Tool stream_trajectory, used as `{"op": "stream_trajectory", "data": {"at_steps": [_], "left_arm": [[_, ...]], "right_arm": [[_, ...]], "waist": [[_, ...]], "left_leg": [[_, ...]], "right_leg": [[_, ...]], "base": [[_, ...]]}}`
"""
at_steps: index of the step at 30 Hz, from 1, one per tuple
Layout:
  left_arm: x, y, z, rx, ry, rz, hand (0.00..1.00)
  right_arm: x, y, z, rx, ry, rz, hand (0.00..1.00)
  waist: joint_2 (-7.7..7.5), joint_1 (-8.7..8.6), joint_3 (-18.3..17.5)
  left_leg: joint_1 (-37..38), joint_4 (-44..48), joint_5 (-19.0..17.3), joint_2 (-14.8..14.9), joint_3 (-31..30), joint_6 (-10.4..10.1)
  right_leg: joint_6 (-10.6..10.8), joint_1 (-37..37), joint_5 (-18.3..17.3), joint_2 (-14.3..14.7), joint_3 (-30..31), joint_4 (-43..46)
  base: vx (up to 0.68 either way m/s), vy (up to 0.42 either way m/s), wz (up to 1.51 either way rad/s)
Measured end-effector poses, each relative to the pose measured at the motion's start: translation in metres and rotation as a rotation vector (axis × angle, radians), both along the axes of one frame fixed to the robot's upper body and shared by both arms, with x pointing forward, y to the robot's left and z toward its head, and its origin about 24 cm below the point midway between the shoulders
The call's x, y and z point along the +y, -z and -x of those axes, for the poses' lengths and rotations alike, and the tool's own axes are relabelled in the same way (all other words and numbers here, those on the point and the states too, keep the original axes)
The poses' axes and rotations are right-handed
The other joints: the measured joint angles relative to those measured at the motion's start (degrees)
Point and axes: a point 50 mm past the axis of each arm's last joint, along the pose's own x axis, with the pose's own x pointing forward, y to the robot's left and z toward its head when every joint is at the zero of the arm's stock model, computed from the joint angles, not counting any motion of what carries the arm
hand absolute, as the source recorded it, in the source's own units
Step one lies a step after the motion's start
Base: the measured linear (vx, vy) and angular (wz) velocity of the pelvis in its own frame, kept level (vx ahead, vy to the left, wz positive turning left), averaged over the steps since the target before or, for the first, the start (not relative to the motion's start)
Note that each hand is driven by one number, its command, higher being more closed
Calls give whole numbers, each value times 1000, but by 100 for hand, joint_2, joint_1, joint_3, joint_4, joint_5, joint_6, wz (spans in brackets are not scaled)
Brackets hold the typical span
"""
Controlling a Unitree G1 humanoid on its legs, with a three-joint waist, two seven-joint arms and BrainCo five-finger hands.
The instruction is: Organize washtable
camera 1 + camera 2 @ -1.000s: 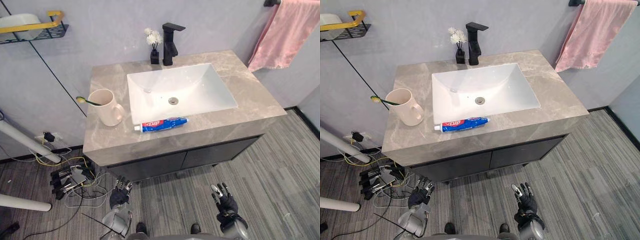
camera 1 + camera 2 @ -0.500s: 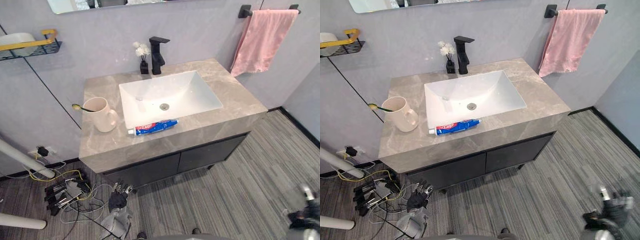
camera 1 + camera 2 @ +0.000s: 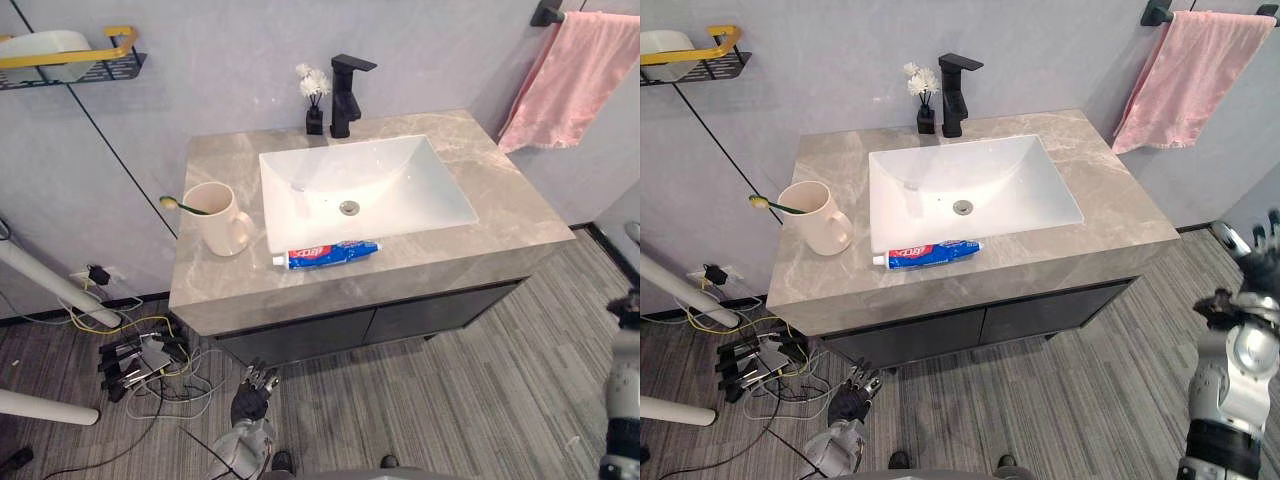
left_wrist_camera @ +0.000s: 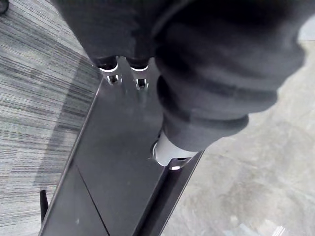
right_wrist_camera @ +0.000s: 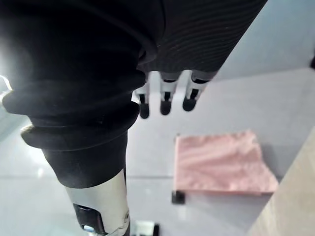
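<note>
**Left eye view.** Tabletop: grey veined stone, rectangular, on a dark cabinet.
- Basin: white, rectangular, sunk into the middle.
- Toothpaste tube: blue, lying flat on the front strip, just before the basin.
- Cup: cream, handled, upright on the left, with a toothbrush leaning out of it.
- Faucet: black, angular, behind the basin, with a small black vase of white flowers just beside it.
- Towel: pink, hung on the wall to the right.
- Wire shelf: yellow-railed, on the wall at upper left.
- Left hand: low over the striped grey floor, before the cabinet, well apart from the tube.

**Right eye view.** Right hand: raised beyond the tabletop's right end, fingers spread upward, well apart from tube and cup.

**Left wrist view.** Fingers are seen straight, side by side, against the dark cabinet front.

**Right wrist view.** Fingers are seen straight in a row, with the pink towel past them.
</note>
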Motion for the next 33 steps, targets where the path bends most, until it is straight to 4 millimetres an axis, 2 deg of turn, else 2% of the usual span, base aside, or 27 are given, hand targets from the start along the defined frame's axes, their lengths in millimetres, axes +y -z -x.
{"op": "stream_trajectory", "data": {"at_steps": [6,11,15,20,23,25,29,33], "left_arm": [[-11,2,8,11,51,30,0],[-12,2,7,0,65,39,0],[-13,2,9,3,66,43,0],[-16,1,6,-17,91,57,0],[-16,0,5,-28,99,62,0],[-18,-1,4,-36,110,65,0],[-15,-1,3,-41,119,51,0],[-14,-4,-4,-66,127,43,0]], "right_arm": [[5,17,-17,181,-87,94,0],[17,20,-32,274,-198,165,0],[27,19,-44,314,-289,173,0],[45,6,-57,337,-391,271,0],[54,-5,-63,332,-426,330,0],[59,-8,-65,349,-456,376,0],[75,-15,-73,345,-511,431,0],[81,-35,-74,324,-536,520,0]], "waist": [[-32,-5,26],[-72,4,145],[-125,74,258],[-175,162,355],[-152,277,409],[-95,306,451],[-87,327,472],[-72,485,530]], "left_leg": [[-102,-25,88,-157,-191,93],[-208,-93,198,-248,-300,147],[-283,-213,302,-282,-332,169],[-356,-227,304,-241,-404,172],[-413,-223,314,-189,-419,186],[-434,-222,333,-179,-465,218],[-498,-218,354,-192,-515,252],[-582,-217,382,-244,-560,293]], "right_leg": [[0,-27,0,-140,-176,-5],[18,-129,11,-221,-284,-13],[35,-217,36,-248,-310,-13],[9,-242,150,-201,-315,-13],[-62,-304,329,-143,-309,-14],[-121,-310,479,-129,-318,-20],[-130,-318,665,-131,-330,-103],[-131,-336,676,-174,-435,-163]], "base": [[-44,27,14],[-53,27,13],[-5,11,4],[13,5,7],[0,0,0],[-11,46,8],[-21,54,7],[-31,19,7]]}}
